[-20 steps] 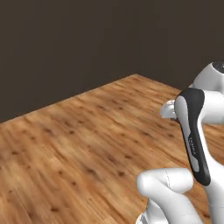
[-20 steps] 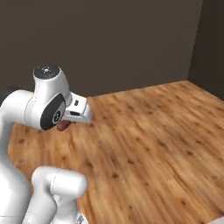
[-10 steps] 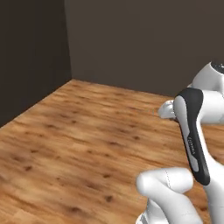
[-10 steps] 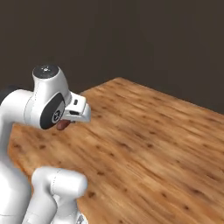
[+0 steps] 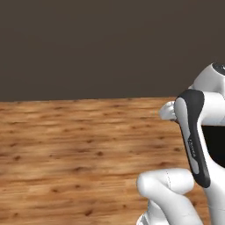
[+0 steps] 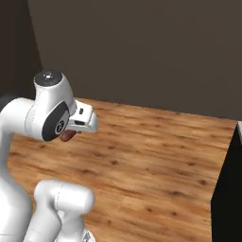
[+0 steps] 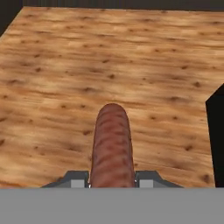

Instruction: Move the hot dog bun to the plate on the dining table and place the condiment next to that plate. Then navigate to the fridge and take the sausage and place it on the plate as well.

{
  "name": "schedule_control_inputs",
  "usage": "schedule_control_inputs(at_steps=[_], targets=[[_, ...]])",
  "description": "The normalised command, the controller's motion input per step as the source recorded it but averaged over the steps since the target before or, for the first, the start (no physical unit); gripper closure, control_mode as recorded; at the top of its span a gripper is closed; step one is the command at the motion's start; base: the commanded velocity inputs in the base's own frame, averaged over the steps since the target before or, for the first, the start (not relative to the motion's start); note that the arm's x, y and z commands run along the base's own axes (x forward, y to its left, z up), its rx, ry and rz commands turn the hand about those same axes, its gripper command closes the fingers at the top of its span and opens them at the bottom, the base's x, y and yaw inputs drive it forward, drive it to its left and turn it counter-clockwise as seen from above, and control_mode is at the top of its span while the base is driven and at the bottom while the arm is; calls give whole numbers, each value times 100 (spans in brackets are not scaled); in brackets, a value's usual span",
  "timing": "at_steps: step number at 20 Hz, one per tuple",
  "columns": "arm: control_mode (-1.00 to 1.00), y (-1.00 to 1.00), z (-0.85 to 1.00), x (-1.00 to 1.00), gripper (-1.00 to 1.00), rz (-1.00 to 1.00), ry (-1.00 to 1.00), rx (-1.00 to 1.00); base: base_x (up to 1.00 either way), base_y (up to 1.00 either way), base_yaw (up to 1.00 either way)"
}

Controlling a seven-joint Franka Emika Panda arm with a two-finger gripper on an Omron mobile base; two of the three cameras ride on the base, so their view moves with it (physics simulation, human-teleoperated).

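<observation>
While I carry the sausage across the room, I'm on the last leg of the job: getting it to the plate on the dining table. My fingers are closed snug on it, one on each side of its near end, and it pokes straight out ahead of them, reddish-brown and mottled, its rounded tip pointing away over the wooden floor. From the right base view I catch just a dark-red bit of it tucked under my hand, held well above the boards. A dark wall stands ahead of me, and a black block cuts into the right edge; I can't tell what that is. My guess at what's next: keep the base moving until the marble top comes up in front, then reach out over the plate, lower, and let go. The grip looks secure enough for the ride.
</observation>
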Motion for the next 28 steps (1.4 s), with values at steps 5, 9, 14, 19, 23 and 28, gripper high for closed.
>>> schedule_control_inputs(at_steps=[5,9,14,19,23,28], targets=[[100,0,0,0,100,0,0,0,100,54,-66],[100,0,0,0,100,0,0,0,100,53,-65],[100,0,0,0,100,0,0,0,100,57,-67],[100,0,0,0,100,0,0,0,89,55,-68],[100,0,0,0,100,0,0,0,74,73,-69],[100,0,0,0,100,0,0,0,59,79,-68]])
